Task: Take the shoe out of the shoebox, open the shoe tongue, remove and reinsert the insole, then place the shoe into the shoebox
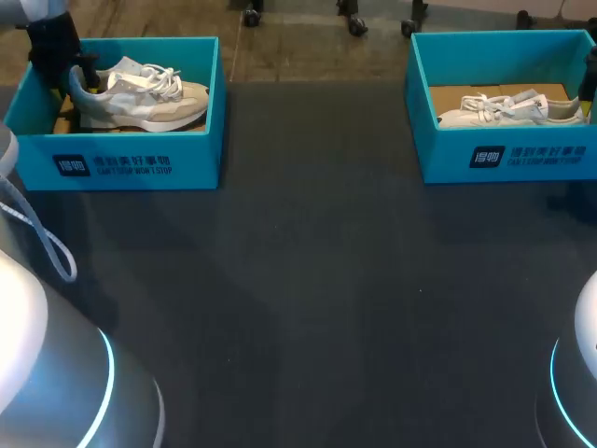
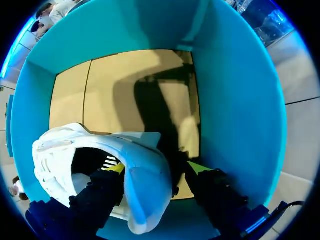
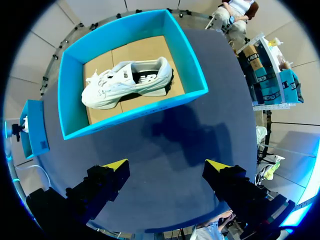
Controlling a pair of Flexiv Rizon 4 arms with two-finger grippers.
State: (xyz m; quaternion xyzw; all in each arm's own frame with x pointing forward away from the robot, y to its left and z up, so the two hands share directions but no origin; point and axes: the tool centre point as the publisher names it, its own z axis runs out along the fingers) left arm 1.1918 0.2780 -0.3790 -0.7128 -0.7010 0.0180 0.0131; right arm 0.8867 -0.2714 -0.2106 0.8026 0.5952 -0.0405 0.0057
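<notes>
A white and beige shoe [image 1: 140, 98] lies in the left teal shoebox [image 1: 121, 159], toe pointing right. My left gripper [image 1: 75, 70] is down in that box at the shoe's heel. In the left wrist view its fingers straddle the heel of the shoe [image 2: 60, 150], one fingertip [image 2: 116, 168] inside the shoe's opening and the other outside. A dark gap shows between the outer finger and the heel, so the left gripper [image 2: 156, 168] is open. My right gripper [image 3: 167, 166] hangs open and empty over the bare mat.
A second teal shoebox [image 1: 513, 154] at the back right holds another white shoe [image 1: 508, 109]; in the right wrist view that box [image 3: 190, 60] lies ahead of the fingers. Dark mat [image 1: 308, 280] spreads between and in front of the boxes.
</notes>
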